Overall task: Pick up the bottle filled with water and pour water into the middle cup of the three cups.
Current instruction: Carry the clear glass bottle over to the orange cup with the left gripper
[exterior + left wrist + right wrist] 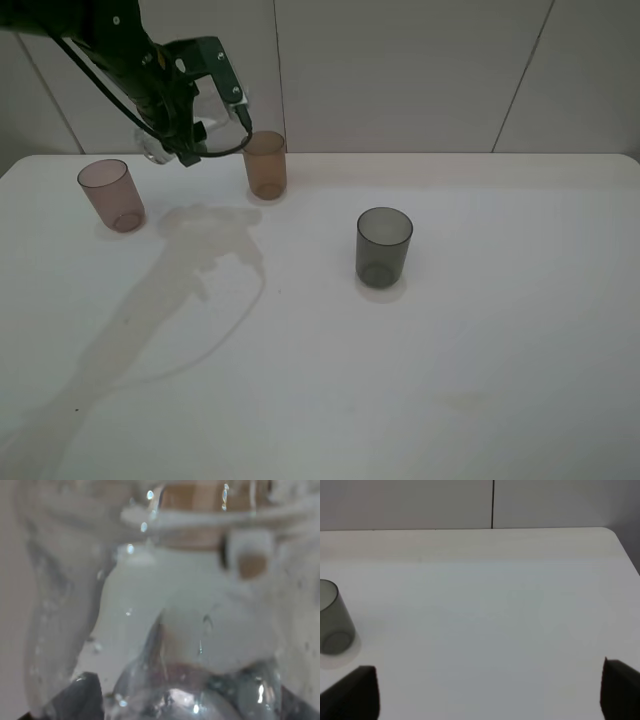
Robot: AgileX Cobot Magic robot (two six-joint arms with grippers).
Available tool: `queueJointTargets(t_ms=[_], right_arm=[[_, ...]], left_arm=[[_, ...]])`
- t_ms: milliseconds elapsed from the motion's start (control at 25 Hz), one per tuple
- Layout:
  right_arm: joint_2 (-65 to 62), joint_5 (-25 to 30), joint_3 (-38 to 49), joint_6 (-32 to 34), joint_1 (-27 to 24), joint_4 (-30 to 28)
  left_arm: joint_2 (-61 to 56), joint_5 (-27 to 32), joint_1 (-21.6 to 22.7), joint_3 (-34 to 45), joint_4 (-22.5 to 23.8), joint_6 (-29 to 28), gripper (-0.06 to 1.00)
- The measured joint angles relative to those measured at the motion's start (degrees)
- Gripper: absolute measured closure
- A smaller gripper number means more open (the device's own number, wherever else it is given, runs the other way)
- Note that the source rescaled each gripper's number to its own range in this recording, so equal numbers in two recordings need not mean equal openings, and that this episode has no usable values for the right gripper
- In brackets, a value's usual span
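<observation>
The left arm [110,40] reached in from the far left corner above the table, wrist bent downward and tilted. Its claw [213,122] was clamped on the bottle [165,630], held clear of the table. The right claw [487,687] hung low over the table, its two dark fingertips [355,692] spread wide apart.

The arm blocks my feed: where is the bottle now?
Exterior high view, back left: the bottle is held in the left gripper, tilted toward the amber cup, between it and the pink cup.
</observation>
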Motion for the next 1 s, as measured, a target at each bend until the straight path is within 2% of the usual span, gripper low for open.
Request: queueJointTargets(t_ms=[320, 680, 1000], right_arm=[[0.0, 0.0, 0.0, 0.0, 0.0, 0.0], [0.0, 0.0, 0.0, 0.0, 0.0, 0.0], [0.0, 0.0, 0.0, 0.0, 0.0, 0.0]], left_arm=[[3.2, 4.6, 0.0, -4.9, 4.4, 0.0, 0.93], [6.8, 5.7, 0.0, -8.7, 9.2, 0.0, 0.93], [8.8, 6.2, 0.0, -10.0, 15.8, 0.0, 0.93]])
